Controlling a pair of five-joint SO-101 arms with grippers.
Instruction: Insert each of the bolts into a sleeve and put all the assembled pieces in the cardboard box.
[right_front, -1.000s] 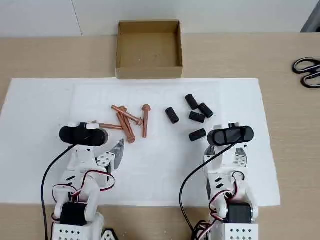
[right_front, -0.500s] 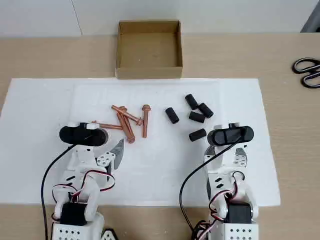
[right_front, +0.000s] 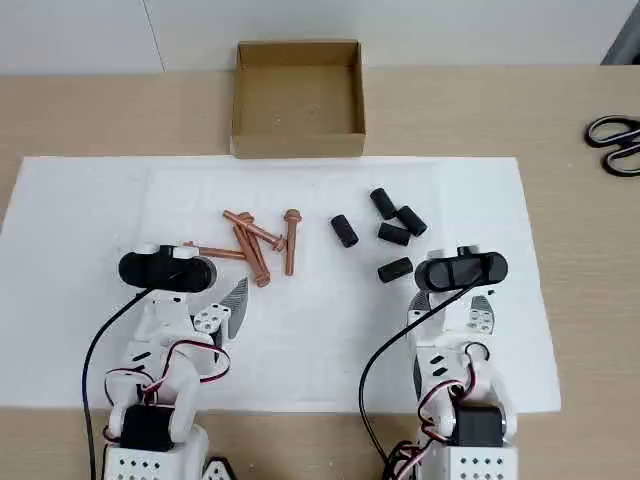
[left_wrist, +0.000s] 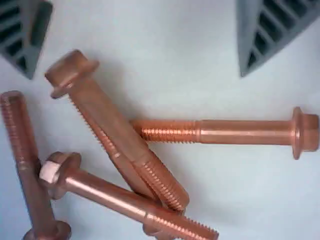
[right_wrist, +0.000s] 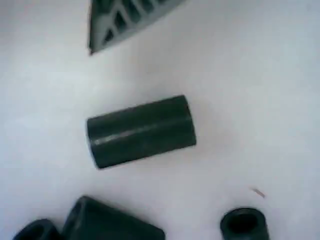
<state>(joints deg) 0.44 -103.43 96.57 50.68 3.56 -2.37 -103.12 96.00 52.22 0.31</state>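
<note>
Left wrist view: left gripper (left_wrist: 136, 75) wide open, empty, right over the bolts (left_wrist: 117, 137); nearest bolt's axis runs diagonal to the jaw gap; sleeves (right_front: 393, 234) lie nearer right arm (right_front: 455, 330).

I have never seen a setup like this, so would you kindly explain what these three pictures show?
These are two small robot arms at a table. The overhead picture looks down on both. The other two come from a camera on each wrist. On a white sheet lie copper bolts and black sleeves, with a cardboard box beyond and scissors off to the side. The left gripper is open, facing the bolts; the right gripper faces a sleeve. Nothing is held: every piece lies on the sheet.
</note>
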